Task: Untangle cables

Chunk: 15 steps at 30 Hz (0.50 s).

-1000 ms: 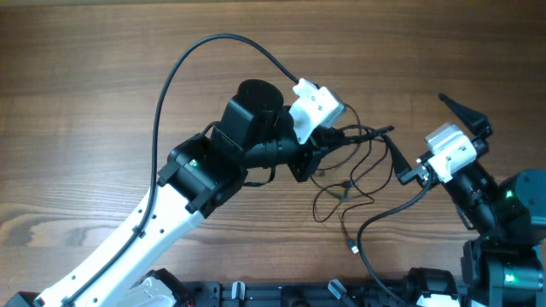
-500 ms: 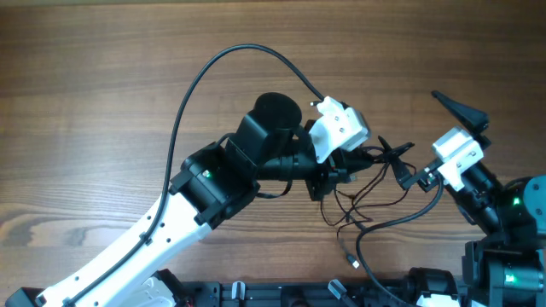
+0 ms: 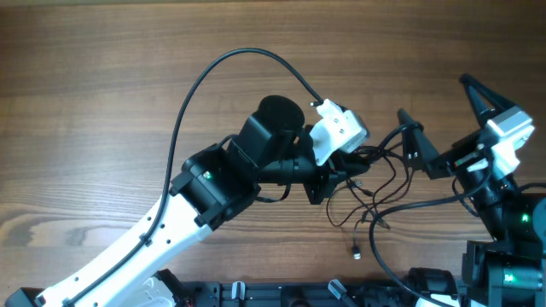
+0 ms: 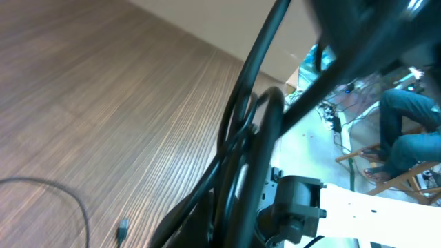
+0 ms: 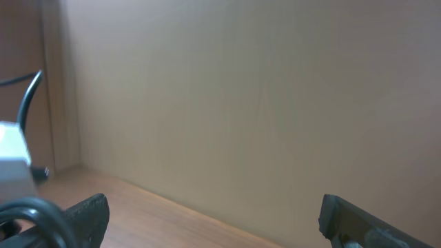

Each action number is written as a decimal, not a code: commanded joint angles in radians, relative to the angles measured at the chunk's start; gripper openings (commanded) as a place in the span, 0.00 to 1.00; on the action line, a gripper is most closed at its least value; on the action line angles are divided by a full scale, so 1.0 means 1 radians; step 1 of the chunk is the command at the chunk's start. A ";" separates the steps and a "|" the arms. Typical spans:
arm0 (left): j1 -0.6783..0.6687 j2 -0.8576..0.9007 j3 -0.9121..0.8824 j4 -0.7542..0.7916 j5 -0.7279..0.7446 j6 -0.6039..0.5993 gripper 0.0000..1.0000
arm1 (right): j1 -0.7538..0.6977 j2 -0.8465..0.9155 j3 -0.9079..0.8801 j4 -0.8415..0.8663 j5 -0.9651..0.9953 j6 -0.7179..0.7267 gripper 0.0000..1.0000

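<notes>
The cables (image 3: 368,183) are thin dark cords bunched in a tangle at the table's centre-right, and one small plug (image 3: 354,252) lies loose below them. My left gripper (image 3: 339,177) is shut on the tangle's left side. In the left wrist view the cords (image 4: 242,131) run up out of the left gripper (image 4: 234,217), with the plug (image 4: 122,227) on the wood beside it. My right gripper (image 3: 444,115) stands wide open just right of the tangle, and one strand reaches its nearer finger (image 3: 414,138). In the right wrist view the right gripper (image 5: 217,220) holds nothing.
The left arm's thick black cable (image 3: 213,77) arches over the table's middle. The right arm's thick cable (image 3: 409,206) loops down by the tangle. The right arm's base (image 3: 512,247) fills the lower right corner. A wall (image 5: 241,89) faces the right wrist camera.
My left gripper carried the tangle to the right, then held still. My right gripper swung up and to the right, staying open. The cords have stretched out between the two grippers.
</notes>
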 commanded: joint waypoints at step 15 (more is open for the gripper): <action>-0.005 -0.003 -0.002 -0.220 -0.173 0.036 0.04 | 0.001 -0.007 0.007 0.076 0.517 0.228 1.00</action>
